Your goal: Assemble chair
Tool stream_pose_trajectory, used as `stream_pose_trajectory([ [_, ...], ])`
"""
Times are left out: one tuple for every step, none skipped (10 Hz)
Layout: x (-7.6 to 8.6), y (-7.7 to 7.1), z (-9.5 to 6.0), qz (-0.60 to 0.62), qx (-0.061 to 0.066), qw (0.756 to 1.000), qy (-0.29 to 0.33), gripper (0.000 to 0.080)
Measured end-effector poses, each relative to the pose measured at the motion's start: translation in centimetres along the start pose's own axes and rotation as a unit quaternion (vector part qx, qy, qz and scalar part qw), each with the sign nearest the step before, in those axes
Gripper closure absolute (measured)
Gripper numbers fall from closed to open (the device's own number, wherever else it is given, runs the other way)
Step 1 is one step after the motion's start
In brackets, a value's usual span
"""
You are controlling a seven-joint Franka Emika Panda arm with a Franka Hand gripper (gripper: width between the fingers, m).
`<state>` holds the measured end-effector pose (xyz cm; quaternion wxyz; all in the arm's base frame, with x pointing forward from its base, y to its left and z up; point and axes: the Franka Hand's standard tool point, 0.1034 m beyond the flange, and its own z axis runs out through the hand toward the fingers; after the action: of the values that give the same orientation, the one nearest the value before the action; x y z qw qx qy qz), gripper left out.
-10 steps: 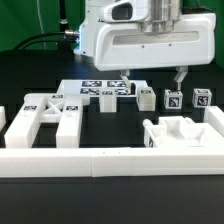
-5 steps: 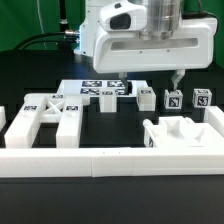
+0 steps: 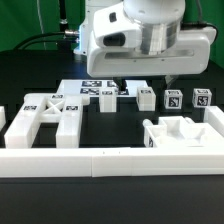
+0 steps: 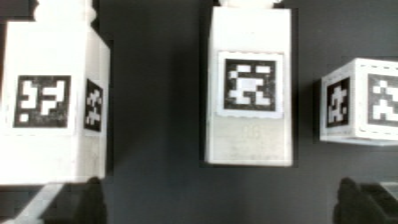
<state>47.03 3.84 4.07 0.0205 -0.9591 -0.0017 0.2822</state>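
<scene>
Glossy white blocky square post [image 4: 249, 145], black-and-white tag [image 4: 253, 82] on face; gripper [image 4: 217, 200] jaws spread wide, holding nothing.

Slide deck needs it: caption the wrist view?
Open tool over a tagged white chair post, two more tagged pieces flanking it, black table.

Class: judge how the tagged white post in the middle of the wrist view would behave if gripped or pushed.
The post looks blocky and solid, so probably stiff. Flat sides suggest sliding, not rolling. Its smooth surface might slip when gripped.
</scene>
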Motion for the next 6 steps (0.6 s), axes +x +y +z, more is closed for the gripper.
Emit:
stream_pose_trajectory([
  [0.1, -0.1, 0.2, -0.001, 0.0, 0.999, -0.033, 0.0151],
  [0.3, 0.0, 0.4, -0.001, 0.001, 0.997, -0.073, 0.0151],
  [0.7, 0.0, 0.7, -0.002, 0.002, 0.995, -0.103, 0.0151],
  [0.5, 0.0, 1.0, -0.002, 0.002, 0.99, -0.138, 0.0151],
  [0.1, 0.0, 1.4, -0.002, 0.002, 0.984, -0.18, 0.0151],
  [0.0, -0.1, 1.8, -0.003, 0.002, 0.976, -0.218, 0.0151],
])
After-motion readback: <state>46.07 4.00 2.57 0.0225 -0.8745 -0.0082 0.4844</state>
